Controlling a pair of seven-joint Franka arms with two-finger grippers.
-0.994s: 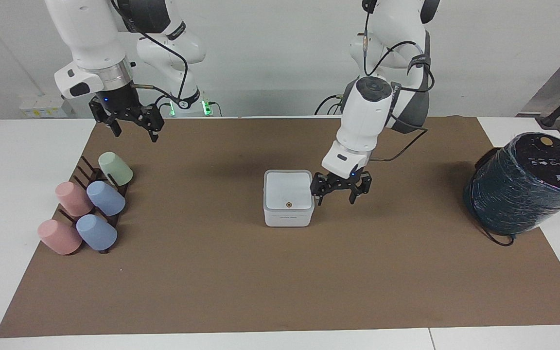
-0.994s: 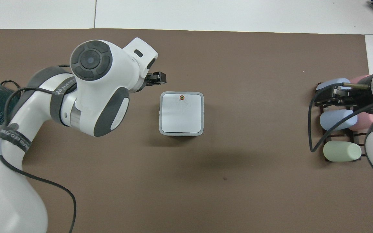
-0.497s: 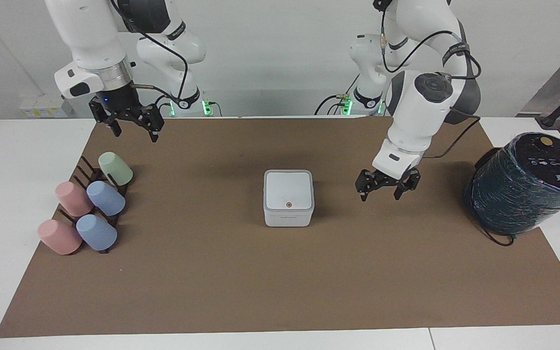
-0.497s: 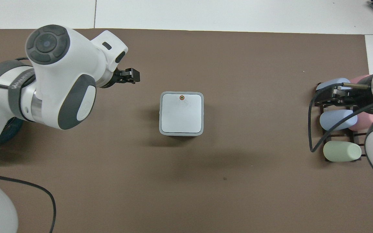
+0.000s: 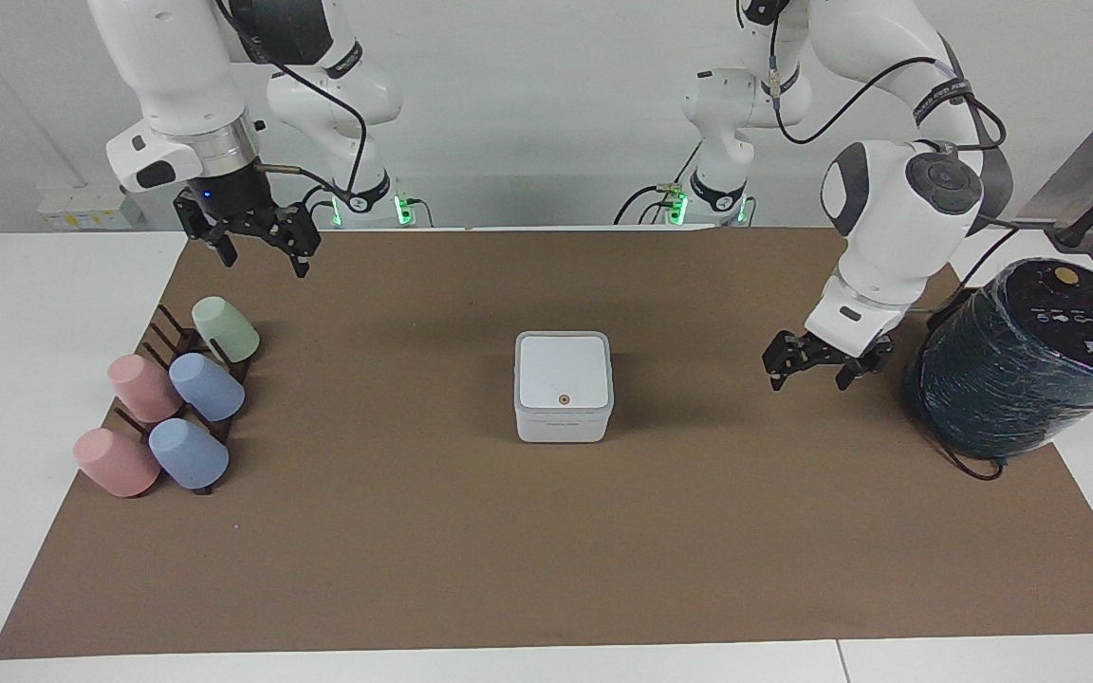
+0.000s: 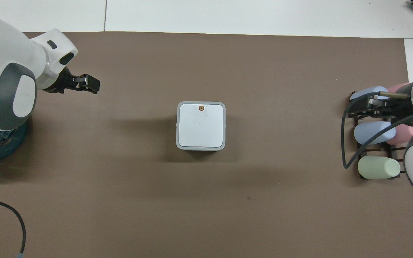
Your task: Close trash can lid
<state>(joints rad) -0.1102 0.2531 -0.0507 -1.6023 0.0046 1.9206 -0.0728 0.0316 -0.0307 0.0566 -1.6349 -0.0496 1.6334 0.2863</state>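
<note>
The trash can (image 5: pixel 564 424) is a small white square box in the middle of the brown mat. Its lid (image 5: pixel 564 370) lies flat and shut on it, orange dot up; the lid also shows in the overhead view (image 6: pixel 201 125). My left gripper (image 5: pixel 809 379) is open and empty, low over the mat between the trash can and the dark wrapped cylinder, well apart from the can. It also shows in the overhead view (image 6: pixel 91 84). My right gripper (image 5: pixel 265 266) is open and empty, waiting in the air over the cup rack, and shows in the overhead view (image 6: pixel 360 106).
A large dark plastic-wrapped cylinder (image 5: pixel 1021 360) stands at the left arm's end of the table, close to the left gripper. A dark rack with pink, blue and green cups (image 5: pixel 226 328) lies at the right arm's end. The brown mat (image 5: pixel 509 550) covers the table.
My left gripper has moved away from beside the trash can toward the left arm's end, to near the dark cylinder. The lid stays flat. The right arm has not moved.
</note>
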